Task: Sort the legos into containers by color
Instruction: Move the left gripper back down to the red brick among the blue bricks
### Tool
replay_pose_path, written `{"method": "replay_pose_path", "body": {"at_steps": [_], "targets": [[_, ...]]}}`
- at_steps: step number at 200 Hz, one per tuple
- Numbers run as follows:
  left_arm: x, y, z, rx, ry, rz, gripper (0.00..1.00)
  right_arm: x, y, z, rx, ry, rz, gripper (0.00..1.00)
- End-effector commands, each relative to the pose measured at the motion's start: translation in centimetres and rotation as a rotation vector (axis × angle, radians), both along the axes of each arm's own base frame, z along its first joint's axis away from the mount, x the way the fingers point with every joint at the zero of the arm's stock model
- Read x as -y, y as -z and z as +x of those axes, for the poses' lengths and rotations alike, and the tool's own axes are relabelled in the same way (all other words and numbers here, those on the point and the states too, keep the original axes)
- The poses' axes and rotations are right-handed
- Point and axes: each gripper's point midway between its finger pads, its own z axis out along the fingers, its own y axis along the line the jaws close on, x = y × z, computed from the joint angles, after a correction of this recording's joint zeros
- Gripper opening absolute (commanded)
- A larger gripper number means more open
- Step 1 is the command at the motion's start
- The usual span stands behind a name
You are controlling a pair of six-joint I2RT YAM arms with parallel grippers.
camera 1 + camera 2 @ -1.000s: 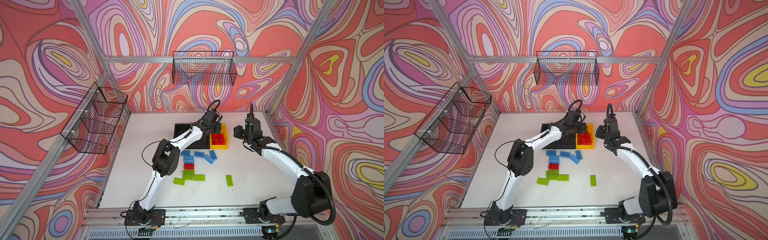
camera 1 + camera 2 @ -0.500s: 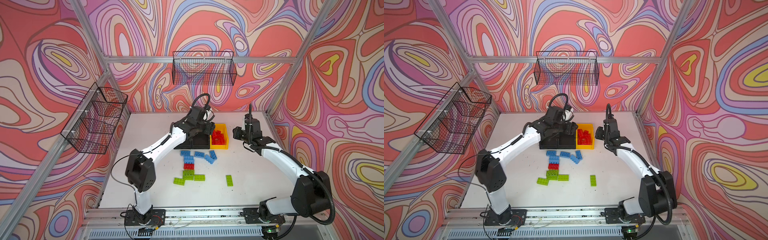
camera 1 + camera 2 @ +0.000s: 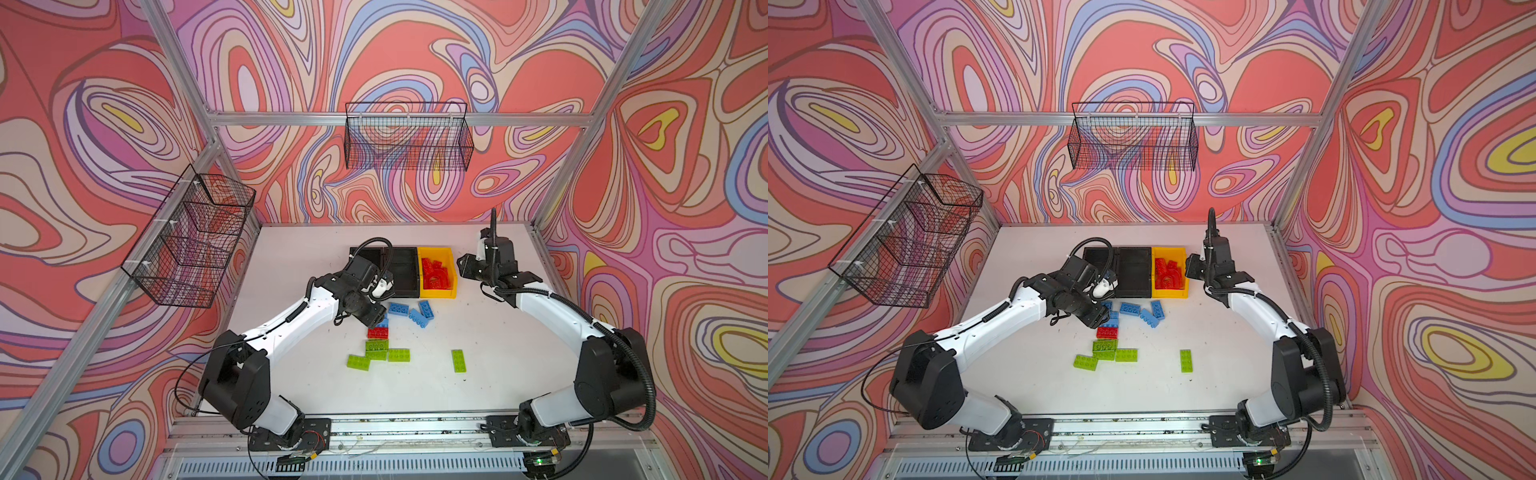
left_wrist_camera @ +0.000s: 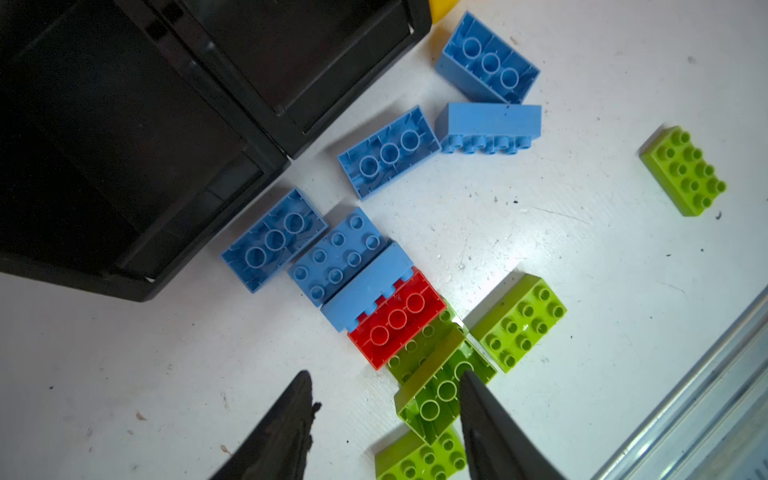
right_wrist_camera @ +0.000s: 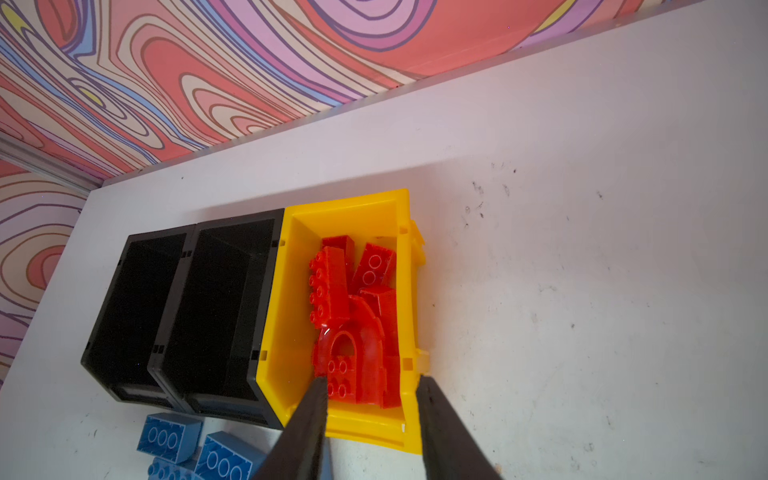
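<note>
Left gripper [image 4: 384, 376] spread empty over legos [image 4: 338, 257]; right gripper [image 5: 372, 379] spread, seemingly beside yellow bin [image 5: 291, 316].

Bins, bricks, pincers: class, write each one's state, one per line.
Yellow bin: holds red bricks.
Black bins: both empty.
Stray red brick: upside down, unsorted.
Blue bricks: loose, unsorted.
Green bricks: loose, unsorted.
Left pincer: open, empty.
Right pincer: open, empty.

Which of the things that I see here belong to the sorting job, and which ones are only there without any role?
Belong to the job: blue bricks, green bricks, one loose red brick; red bricks inside the yellow bin; two black bins.
Just lying about: wire basket on the back wall; tiered wire basket on the side wall.
</note>
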Motion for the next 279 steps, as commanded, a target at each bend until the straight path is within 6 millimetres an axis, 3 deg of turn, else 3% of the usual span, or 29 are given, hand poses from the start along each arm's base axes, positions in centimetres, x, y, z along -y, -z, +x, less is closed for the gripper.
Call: {"method": "replay_pose_path", "body": {"at_steps": [1, 45, 86, 145, 218, 279], "targets": [[0.3, 1.2, -1.8, -0.041, 0.099, 0.042, 0.56, 0.3, 0.5, -0.3, 0.005, 0.000, -0.005, 0.39], [1.3, 3.3, -3.3, -0.072, 0.194, 0.104, 0.55, 0.3, 1.8, -0.6, -0.016, 0.004, -0.005, 0.38], [1.9, 4.9, -2.3, -0.082, 0.198, 0.143, 0.50, 0.3, 2.3, -0.5, -0.025, -0.004, -0.018, 0.38], [2.1, 6.9, -2.7, -0.109, 0.237, 0.212, 0.48, 0.5, 3.0, -0.8, -0.039, -0.005, -0.035, 0.38], [2.5, 6.5, -0.5, -0.037, 0.198, 0.237, 0.50, 0.6, 2.9, -0.9, -0.038, -0.003, -0.038, 0.38], [1.6, 7.7, -1.6, -0.076, 0.207, 0.268, 0.50, 0.9, 3.0, -1.0, -0.041, 0.006, -0.049, 0.38]]}}
